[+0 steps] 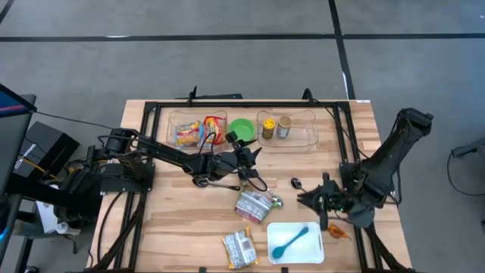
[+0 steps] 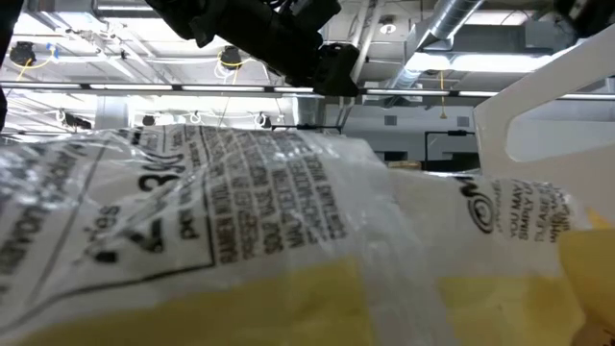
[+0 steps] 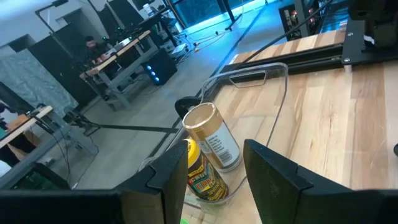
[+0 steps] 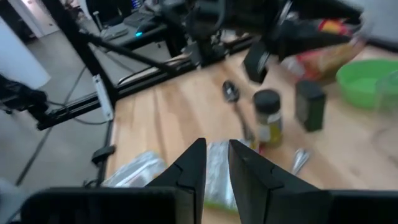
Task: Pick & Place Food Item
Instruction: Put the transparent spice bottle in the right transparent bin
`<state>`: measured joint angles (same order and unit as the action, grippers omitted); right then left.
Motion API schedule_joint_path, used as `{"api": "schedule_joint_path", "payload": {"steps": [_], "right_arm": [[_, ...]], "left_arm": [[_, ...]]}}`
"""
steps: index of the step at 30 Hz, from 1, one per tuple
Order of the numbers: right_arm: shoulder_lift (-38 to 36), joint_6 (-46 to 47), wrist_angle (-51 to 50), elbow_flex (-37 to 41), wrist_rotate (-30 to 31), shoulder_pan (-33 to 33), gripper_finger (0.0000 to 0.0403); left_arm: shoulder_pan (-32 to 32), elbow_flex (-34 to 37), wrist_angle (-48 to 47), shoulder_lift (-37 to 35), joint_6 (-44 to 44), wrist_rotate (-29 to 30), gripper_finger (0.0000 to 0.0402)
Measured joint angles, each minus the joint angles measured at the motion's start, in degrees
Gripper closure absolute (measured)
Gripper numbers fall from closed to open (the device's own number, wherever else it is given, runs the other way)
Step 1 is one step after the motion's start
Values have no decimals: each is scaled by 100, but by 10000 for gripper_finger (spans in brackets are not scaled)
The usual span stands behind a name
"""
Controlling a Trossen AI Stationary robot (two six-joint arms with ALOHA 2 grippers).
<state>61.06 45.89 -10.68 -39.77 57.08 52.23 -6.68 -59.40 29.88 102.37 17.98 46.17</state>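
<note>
Two food jars, a gold-lidded jar (image 3: 210, 140) and a yellow-lidded jar (image 3: 200, 180) close beside it, stand together at one end of a clear tray (image 1: 307, 141) along the far side of the wooden table (image 1: 182, 220). The left gripper (image 1: 246, 150) hangs just short of that tray, beside a green bowl (image 1: 242, 128). Its fingers are spread apart with nothing between them, and its wrist camera sees both jars framed in the gap. The arm reaches in from the table's left side.

This looks like the approach before a pick, with no food item lifted yet. Which item is meant cannot be told for certain. A second clear tray (image 1: 176, 121) of bright snack packs sits on the bowl's other side. A silvery packet (image 1: 254, 205) lies mid-table, and another packet (image 1: 240, 249) lies at the near edge, where its printed wrapper blocks most of the low camera.

If a jar is the target, the next move calls for going forward over the tray's rim and choosing one jar. The spread fingers must then come down around it without tipping its neighbour, since the two stand close together.

The right gripper (image 1: 311, 199) moves above the table's right side. Its fingers are drawn nearly together on nothing, and it is near a metal spoon (image 1: 297, 183) and a white plate (image 1: 312, 252) holding a blue spoon (image 1: 292, 241).
</note>
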Motion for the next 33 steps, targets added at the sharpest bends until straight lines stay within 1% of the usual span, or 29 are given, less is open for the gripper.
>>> {"api": "schedule_joint_path", "payload": {"steps": [3,8,12,17,23,26,28,30,33], "right_arm": [[-133,-218,2,0,0,-224,340],[-144,-240,0,-1,-9,-482,340],[-144,-240,0,0,-169,-630,340],[-144,-240,-2,0,-343,-743,340],[-144,-239,0,-1,-389,-745,340],[-142,-239,-2,-1,-393,-745,340],[-142,-238,-21,-1,-393,-745,340],[-142,-238,-25,-2,-393,-745,340],[-142,-238,-57,0,-393,-745,340]], "left_arm": [[0,0,-17,0,2,0,252],[0,0,-74,-2,2,0,252],[0,0,-173,0,3,0,252],[-26,0,-202,-2,16,0,252],[-189,1,-342,-134,341,-84,252],[-277,0,-792,-430,220,-456,252],[-324,2,-1231,-721,-79,-920,252],[-345,33,-1721,-1064,-436,-1625,252],[-343,290,-2019,-1581,-819,-2806,252]]}}
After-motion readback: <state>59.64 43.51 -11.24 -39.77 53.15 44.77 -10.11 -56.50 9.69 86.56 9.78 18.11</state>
